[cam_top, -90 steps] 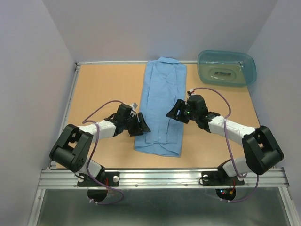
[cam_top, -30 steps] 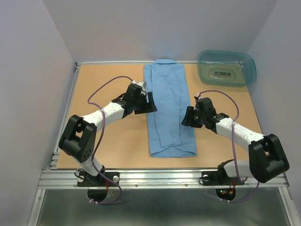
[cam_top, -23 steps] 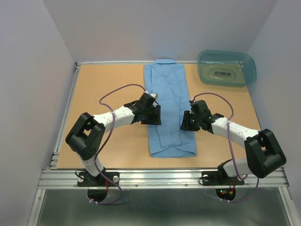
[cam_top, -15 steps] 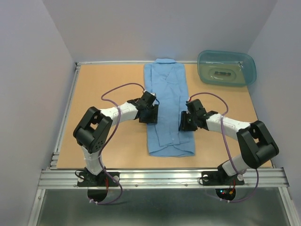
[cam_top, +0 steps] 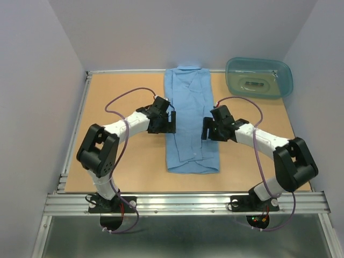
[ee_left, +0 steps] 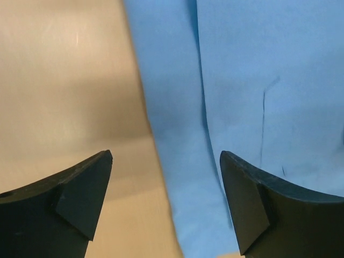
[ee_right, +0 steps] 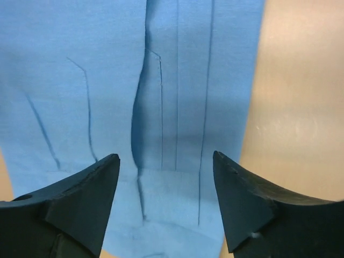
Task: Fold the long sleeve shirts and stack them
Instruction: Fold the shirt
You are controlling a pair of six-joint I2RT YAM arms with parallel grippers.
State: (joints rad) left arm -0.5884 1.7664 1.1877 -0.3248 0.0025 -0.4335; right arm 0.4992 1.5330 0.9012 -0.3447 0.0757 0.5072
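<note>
I see the long sleeve shirt (cam_top: 189, 121) lying as a narrow strip down the middle of the table (cam_top: 118, 97), collar end at the far edge. My left gripper (cam_top: 171, 122) sits over its left edge, jaws wide apart and empty. My right gripper (cam_top: 205, 129) stands likewise over the right edge. Whether any fingertip touches cloth, I can't tell.

Camera set-up: one overhead, two on the wrists.
The high view looked down over the whole table (cam_top: 118, 97); each wrist view faced down, close over one long edge of the same shirt (cam_top: 188, 102).
</note>
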